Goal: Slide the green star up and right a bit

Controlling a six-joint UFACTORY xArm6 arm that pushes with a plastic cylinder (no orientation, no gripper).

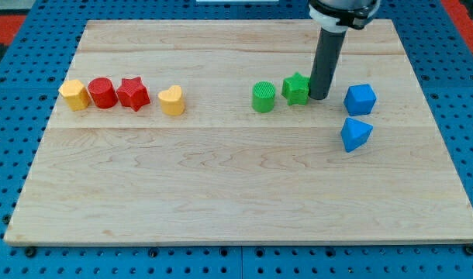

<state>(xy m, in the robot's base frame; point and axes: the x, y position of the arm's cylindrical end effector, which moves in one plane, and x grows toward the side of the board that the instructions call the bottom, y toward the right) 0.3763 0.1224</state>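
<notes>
Camera view shows a pale wooden board lying on a blue perforated table, with eight small plastic blocks spread across its upper half. The dark straight rod comes down from the view's top, and my tip rests on the board just at the right edge of the green star-shaped block, touching it or very nearly so; the exact contact is too fine to tell. The rod has no jaws and holds nothing; it can only push.

The green star sits right of the board's centre, in the upper half. Just to its left, close but apart, stands the green cylinder block. To the right of my tip, near but clear, is the blue cube block, and below that the blue wedge-like block. Far off at the view's left runs a row: the yellow hexagonal block, the red cylinder block, the red star block and the yellow heart-shaped block.

As for progress, I judge the push up and right as not yet properly begun. My tip stands on the star's right side, which is the wrong side for driving it rightward; a push from here would send it left, toward the green cylinder. What seems left is to bring the tip round to the star's lower left, into the narrow gap beside the green cylinder, and then slide the star a short way toward the view's top right, keeping clear of the blue cube.
</notes>
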